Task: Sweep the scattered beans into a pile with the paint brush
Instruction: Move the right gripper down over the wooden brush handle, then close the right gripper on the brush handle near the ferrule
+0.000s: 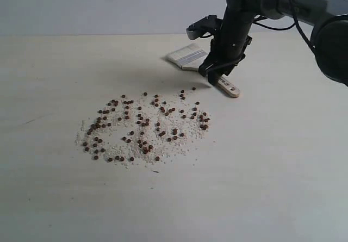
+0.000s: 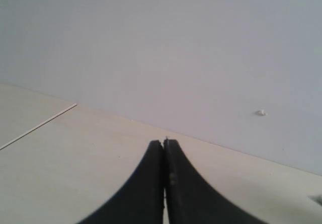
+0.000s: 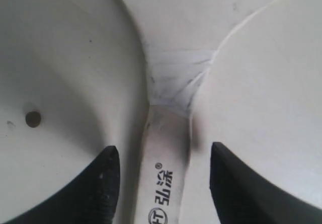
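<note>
Pale tabletop [image 1: 54, 198], paint brush [image 3: 170, 128] lying between spread right claw [image 3: 163, 151]

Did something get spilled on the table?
Yes. Tiny round reddish-brown beans lie scattered among whitish crumbs across the pale table, not heaped. One stray bean sits apart, near the flat wooden-handled paint brush.
</note>
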`<action>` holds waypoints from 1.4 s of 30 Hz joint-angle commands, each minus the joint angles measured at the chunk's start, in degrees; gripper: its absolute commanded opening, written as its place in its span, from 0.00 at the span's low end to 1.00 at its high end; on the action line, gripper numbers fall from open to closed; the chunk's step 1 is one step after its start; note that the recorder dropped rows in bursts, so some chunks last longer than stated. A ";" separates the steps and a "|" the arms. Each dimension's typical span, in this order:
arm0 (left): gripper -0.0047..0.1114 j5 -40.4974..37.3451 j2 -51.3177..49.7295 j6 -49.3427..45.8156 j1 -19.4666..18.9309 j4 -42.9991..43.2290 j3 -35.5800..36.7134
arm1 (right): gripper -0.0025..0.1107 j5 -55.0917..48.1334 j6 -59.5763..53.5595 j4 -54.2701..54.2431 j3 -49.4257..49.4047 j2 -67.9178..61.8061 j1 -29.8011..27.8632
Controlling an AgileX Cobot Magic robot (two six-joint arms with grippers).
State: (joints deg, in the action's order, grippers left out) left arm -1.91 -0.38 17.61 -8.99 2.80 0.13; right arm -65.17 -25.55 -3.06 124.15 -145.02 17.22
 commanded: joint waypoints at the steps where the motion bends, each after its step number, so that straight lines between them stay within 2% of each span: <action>1: 0.04 0.09 0.38 -0.16 0.38 -0.09 -0.13 | 0.48 0.72 0.43 0.32 0.41 0.23 0.08; 27: 0.04 0.09 0.38 -0.16 0.38 -0.09 -0.13 | 0.48 -0.56 1.31 0.55 0.41 -1.71 0.08; 34: 0.04 0.09 0.38 -0.16 0.38 -0.09 -0.13 | 0.48 -1.95 1.71 3.61 0.41 -1.71 0.08; 42: 0.04 0.09 0.38 -0.16 0.38 -0.09 -0.13 | 0.39 -1.95 1.71 3.06 0.41 -1.71 0.08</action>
State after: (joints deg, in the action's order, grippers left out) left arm -1.91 -0.38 17.61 -8.99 2.80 0.13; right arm -66.74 -23.92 -0.58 124.51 -146.04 17.26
